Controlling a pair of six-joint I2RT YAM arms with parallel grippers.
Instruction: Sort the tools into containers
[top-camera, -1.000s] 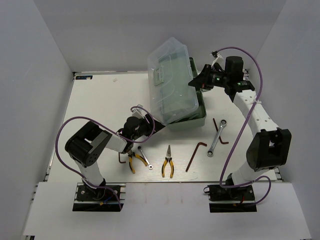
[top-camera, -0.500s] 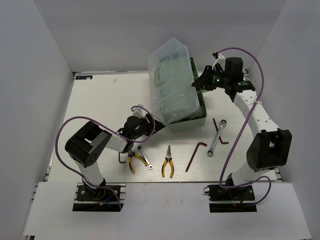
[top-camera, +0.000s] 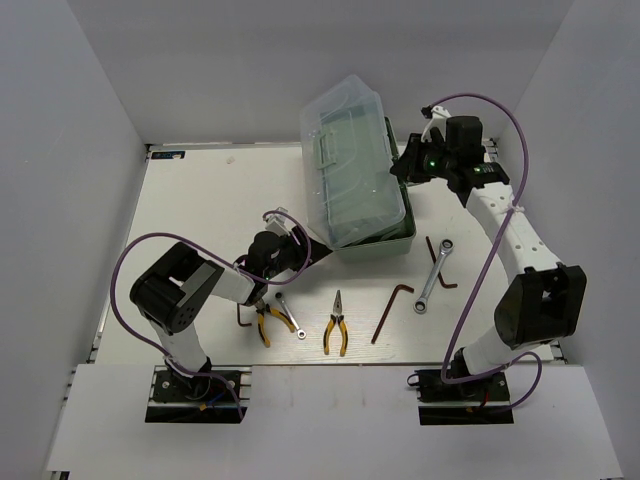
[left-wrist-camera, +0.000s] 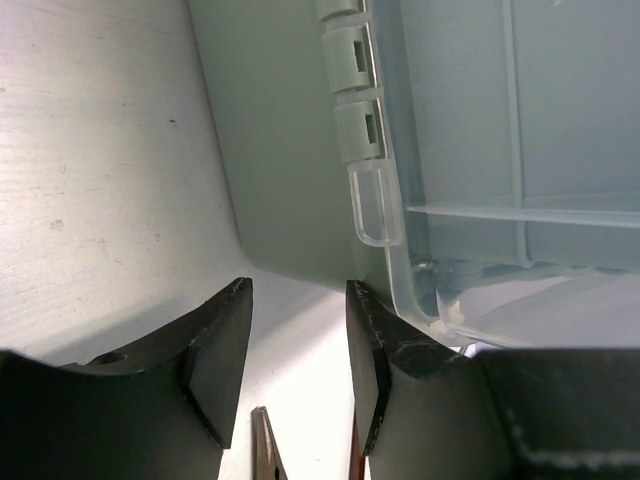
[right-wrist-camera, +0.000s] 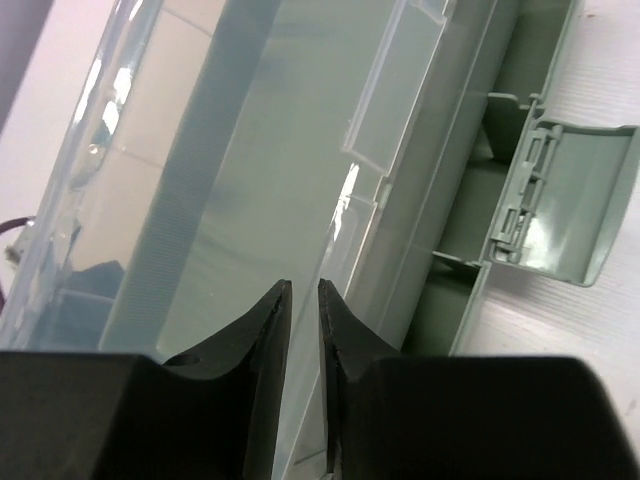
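The toolbox stands mid-table with its pale green base (top-camera: 400, 232) under a clear lid (top-camera: 345, 160) that is tilted up. My right gripper (top-camera: 400, 172) is at the lid's right edge; in the right wrist view its jaws (right-wrist-camera: 302, 287) are nearly closed on the thin clear lid edge (right-wrist-camera: 200, 200). My left gripper (top-camera: 303, 250) is open and empty at the base's front-left corner (left-wrist-camera: 280, 150). On the table lie two yellow pliers (top-camera: 270, 323) (top-camera: 337, 324), two wrenches (top-camera: 291, 315) (top-camera: 434, 272) and three hex keys (top-camera: 390, 310) (top-camera: 441, 262) (top-camera: 241, 315).
White walls close in the table on the left, back and right. A green latch flap (right-wrist-camera: 560, 200) hangs at the base's end. A plier tip (left-wrist-camera: 265, 445) shows just below my left gripper (left-wrist-camera: 298, 290). The tools lie in a row along the near edge.
My right gripper has shifted slightly right, and the clear lid has hardly moved. The left arm and the tools have not moved.
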